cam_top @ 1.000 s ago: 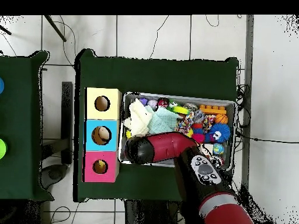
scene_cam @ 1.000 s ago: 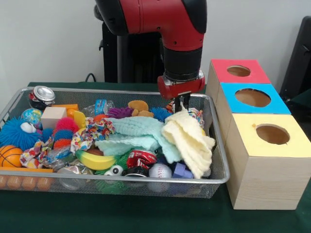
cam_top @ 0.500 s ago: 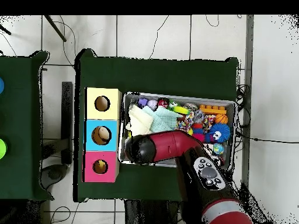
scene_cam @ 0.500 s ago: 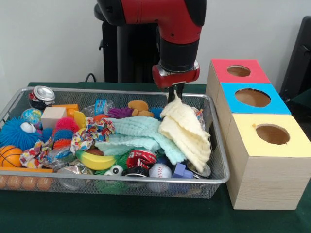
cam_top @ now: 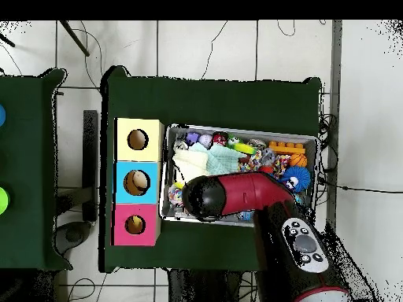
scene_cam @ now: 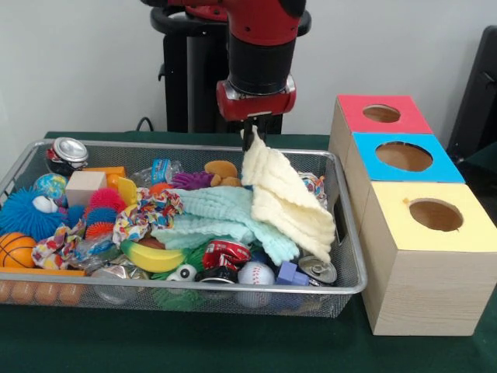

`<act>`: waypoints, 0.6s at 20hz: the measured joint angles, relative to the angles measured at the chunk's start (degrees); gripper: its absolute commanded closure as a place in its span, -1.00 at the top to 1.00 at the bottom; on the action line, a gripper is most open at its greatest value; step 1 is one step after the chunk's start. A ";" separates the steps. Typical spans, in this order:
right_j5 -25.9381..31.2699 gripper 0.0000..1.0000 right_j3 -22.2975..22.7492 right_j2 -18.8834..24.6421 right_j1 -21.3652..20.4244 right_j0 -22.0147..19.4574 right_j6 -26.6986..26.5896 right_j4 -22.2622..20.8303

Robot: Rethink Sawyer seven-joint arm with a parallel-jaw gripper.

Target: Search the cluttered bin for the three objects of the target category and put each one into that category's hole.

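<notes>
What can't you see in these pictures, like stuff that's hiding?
- Gripper: in the overhead view the red arm covers it completely.
- Things under the yellow cloth and the mint cloth: the front view shows only the cloths.
- Insides of the red, blue and yellow holes: only partly visible in both views.
- Bottom layer of the wire bin: buried under toys.

No legible text — anywhere.
</notes>
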 measured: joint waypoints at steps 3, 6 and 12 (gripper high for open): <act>2.18 -1.00 -1.35 0.22 -0.12 -0.61 0.00 -0.01; 4.04 -1.00 -2.49 0.81 -0.37 -1.08 0.00 0.00; 8.07 -1.00 -5.32 2.60 -0.65 -2.13 0.00 0.02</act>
